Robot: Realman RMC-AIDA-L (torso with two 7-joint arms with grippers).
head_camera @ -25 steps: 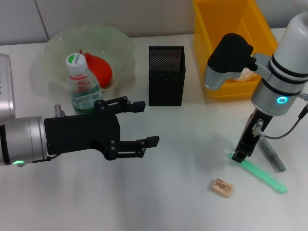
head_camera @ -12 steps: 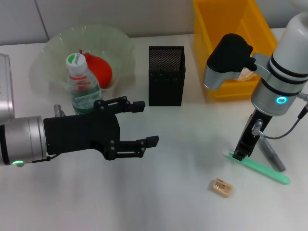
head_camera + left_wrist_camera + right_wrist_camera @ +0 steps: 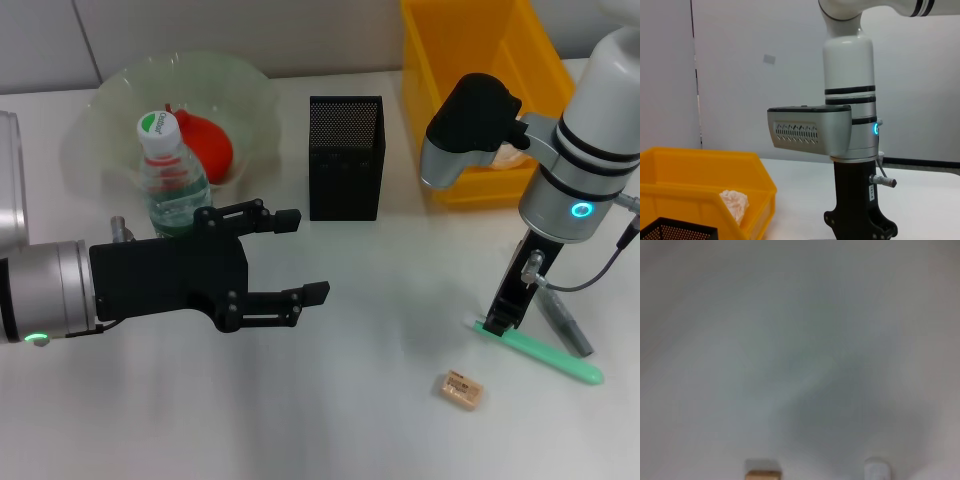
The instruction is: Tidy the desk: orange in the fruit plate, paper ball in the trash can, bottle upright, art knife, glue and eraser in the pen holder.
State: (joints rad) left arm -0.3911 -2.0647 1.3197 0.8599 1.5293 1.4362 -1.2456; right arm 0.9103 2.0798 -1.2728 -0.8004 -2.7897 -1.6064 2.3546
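Note:
My right gripper [image 3: 500,322] points straight down with its tips closed on the near end of the green art knife [image 3: 550,357], which lies flat on the table. A grey glue stick [image 3: 566,322] lies right beside it. The tan eraser [image 3: 461,389] lies in front of the knife and also shows in the right wrist view [image 3: 762,474]. My left gripper [image 3: 305,255] is open and empty, hovering next to the upright bottle [image 3: 172,180]. The orange [image 3: 208,146] sits in the glass fruit plate [image 3: 120,100]. The paper ball [image 3: 735,202] lies in the yellow bin [image 3: 480,90].
The black mesh pen holder [image 3: 346,157] stands between the plate and the yellow bin. The white table [image 3: 380,400] has bare room between the two grippers and along the front edge.
The art knife's far end has swung a little toward the back while its near end stayed at my right gripper's tips. The left arm has not moved.

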